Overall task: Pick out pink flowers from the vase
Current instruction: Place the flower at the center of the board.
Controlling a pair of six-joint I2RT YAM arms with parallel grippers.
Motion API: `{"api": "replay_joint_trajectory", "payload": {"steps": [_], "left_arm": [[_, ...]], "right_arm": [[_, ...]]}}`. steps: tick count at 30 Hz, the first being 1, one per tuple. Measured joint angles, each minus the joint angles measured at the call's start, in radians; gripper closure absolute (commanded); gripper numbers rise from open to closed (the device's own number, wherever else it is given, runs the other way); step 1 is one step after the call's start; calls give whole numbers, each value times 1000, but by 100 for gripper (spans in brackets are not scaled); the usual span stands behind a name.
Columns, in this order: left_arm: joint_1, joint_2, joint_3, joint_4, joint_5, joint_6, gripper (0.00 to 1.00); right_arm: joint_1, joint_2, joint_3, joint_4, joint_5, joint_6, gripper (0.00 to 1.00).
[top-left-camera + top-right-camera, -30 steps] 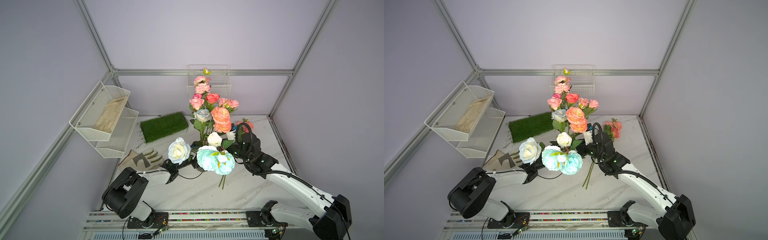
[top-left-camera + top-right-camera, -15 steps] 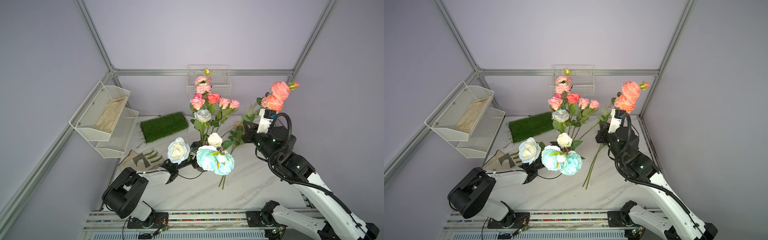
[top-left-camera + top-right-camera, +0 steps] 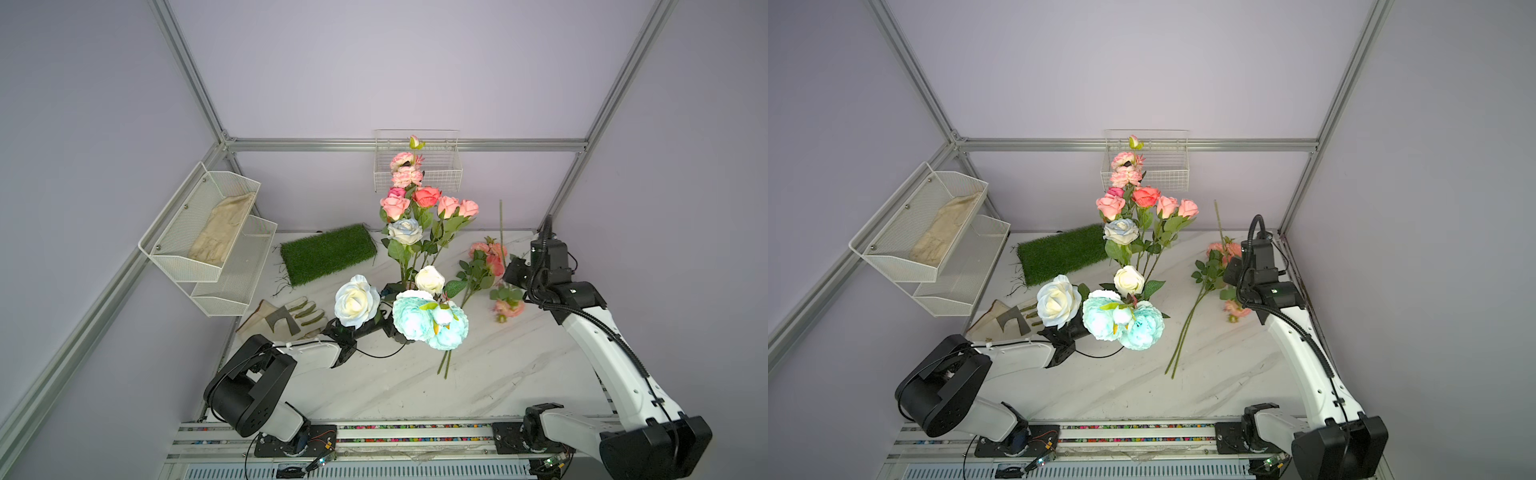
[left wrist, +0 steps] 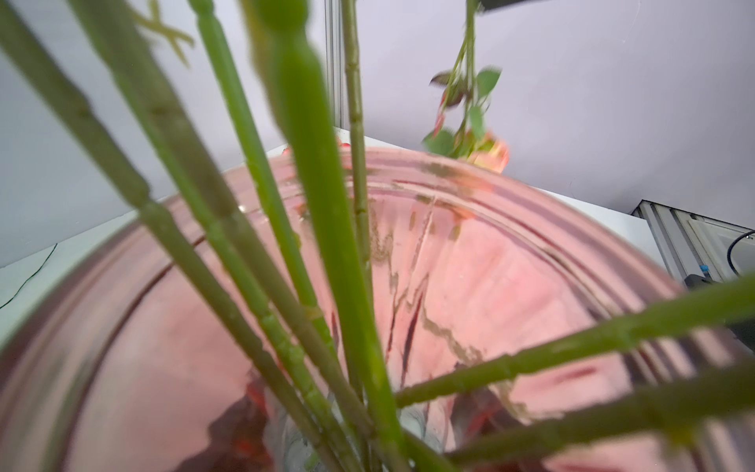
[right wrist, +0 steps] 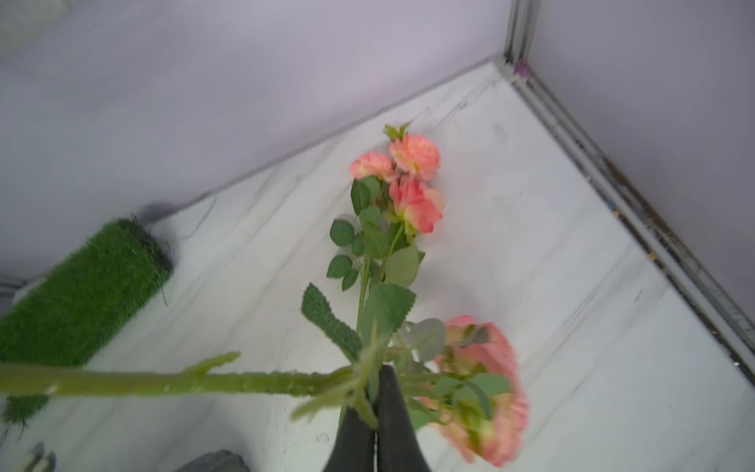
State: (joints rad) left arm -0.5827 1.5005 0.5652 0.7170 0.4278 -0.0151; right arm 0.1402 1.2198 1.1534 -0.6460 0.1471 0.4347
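On lavender-walled marble tabletop (image 3: 374, 395) | left end effector (image 3: 1077, 326) clamps vase (image 4: 490, 286) | right end effector (image 5: 374, 386) clamps pink flowers (image 5: 490, 367)

Top views: taken from high over the front rail, tilted down toward the rear wall; whole marble tabletop (image 3: 374, 386) and both arms are shared, near identically. Left wrist view: set hard against the vase (image 4: 531, 286), faced across the table. Right wrist view: aimed down past the right gripper (image 5: 376, 392) at the rear right corner. The held pink flower spray (image 5: 482, 367) is caught by both wrist views.
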Motion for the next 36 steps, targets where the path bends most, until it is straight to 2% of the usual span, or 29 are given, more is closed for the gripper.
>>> {"api": "replay_joint_trajectory", "payload": {"steps": [7,16,19,26,32,36], "left_arm": [[0,-1,0,-1,0,0,100],[0,-1,0,-2,4,0,100],[0,-1,1,-3,4,1,100],[0,3,2,0,8,0,100],[3,33,24,11,33,0,100],[5,42,34,11,42,-1,100]], "right_arm": [[-12,50,-89,100,-65,-54,100],[-29,191,68,282,-44,-190,100],[-29,204,68,369,-58,-249,100],[-26,160,-111,517,-124,-278,100],[-3,259,-291,585,-162,-202,100],[5,300,-348,579,-127,-153,100]]}}
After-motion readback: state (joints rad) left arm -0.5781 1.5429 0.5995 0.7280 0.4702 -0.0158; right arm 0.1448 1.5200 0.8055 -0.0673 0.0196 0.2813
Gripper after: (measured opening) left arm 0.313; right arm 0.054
